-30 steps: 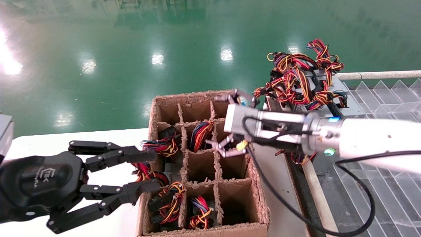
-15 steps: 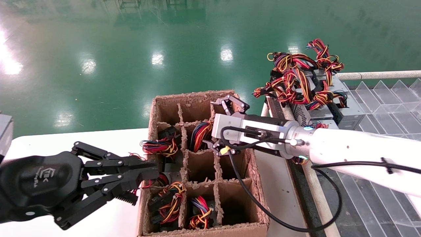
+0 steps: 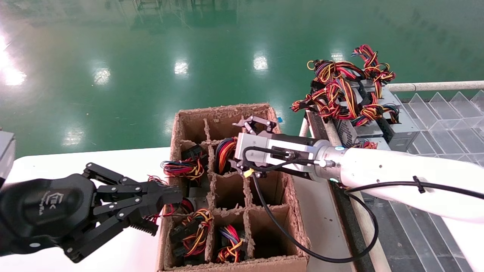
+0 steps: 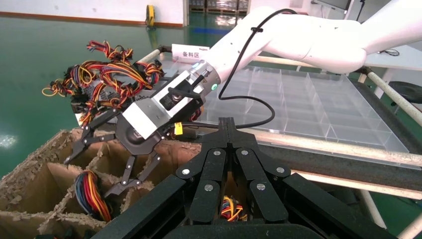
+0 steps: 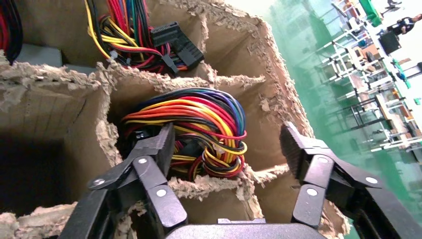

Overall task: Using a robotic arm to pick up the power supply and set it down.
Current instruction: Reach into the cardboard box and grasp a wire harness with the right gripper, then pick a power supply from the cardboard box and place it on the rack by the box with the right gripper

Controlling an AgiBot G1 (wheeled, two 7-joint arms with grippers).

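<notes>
Light: bright, from overhead lamps.
Glare: white spots on the green floor (image 3: 113, 56), strongest at left.
Shadows: box (image 3: 230, 113) cells were dark.

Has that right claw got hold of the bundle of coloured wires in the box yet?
Cannot tell. In the right wrist view the right gripper has its jaws spread around the power supply wires; one finger overlaps them, with no clear contact or gap.

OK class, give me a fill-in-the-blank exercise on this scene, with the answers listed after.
1. The right end effector hangs over the power supply with its fingers ____.
2. The power supply sits in a compartment of the ____ box.
3. The left end effector, beside that box, has its fingers ____.

Answers: open; cardboard; shut
</notes>
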